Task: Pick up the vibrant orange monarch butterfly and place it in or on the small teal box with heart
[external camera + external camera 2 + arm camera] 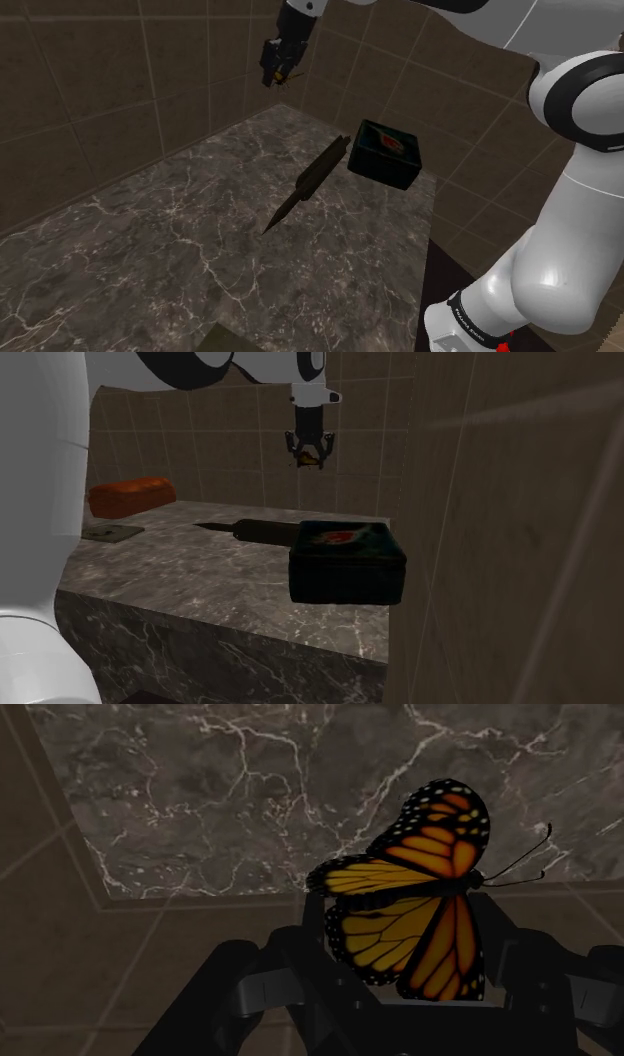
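The only container is a small dark teal box (385, 152) (347, 564) that sits on the dark veined marble counter (170, 250) near its edge. A red heart shape marks the box's top. What is inside the box cannot be seen, and the top bears only that motif.

The orange monarch butterfly with black veins and white-spotted wing edges (415, 894) is not at the box. It is pinched between the two fingers of the all-black gripper (277, 62) (308, 449), with its wings standing up out of the clasp and its antennae free. In the shoulder view the gripper hangs high above the counter, close to the brown tiled wall (90, 110) and well apart from the box.

By count, there is one box and one butterfly. One long dark tool with a pointed tip (308, 183) (255, 530) lies flat on the counter, its thick end just beside the box. In the second exterior view, one orange-red loaf-shaped block (130, 495) rests at the far end of the counter. One flat greenish square pad (112, 533) lies near that block.
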`<action>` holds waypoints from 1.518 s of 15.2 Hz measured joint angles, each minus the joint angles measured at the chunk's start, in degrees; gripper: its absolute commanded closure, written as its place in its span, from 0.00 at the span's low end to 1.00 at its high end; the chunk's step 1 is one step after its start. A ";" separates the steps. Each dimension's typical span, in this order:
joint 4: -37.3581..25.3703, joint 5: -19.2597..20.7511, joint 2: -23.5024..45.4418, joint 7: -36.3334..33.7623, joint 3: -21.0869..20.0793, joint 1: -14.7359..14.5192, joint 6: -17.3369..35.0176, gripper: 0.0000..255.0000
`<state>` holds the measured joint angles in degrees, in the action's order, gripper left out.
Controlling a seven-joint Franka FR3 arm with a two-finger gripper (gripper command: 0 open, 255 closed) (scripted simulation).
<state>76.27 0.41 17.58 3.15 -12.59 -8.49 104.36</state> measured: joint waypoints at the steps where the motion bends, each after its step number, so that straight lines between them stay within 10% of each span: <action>1: 2.26 -0.50 -1.72 0.63 0.10 0.60 0.54 1.00; 23: 45.19 -8.30 -38.17 26.71 12.92 12.67 4.91 1.00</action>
<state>121.46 -7.89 -20.59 29.87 0.34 4.18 109.27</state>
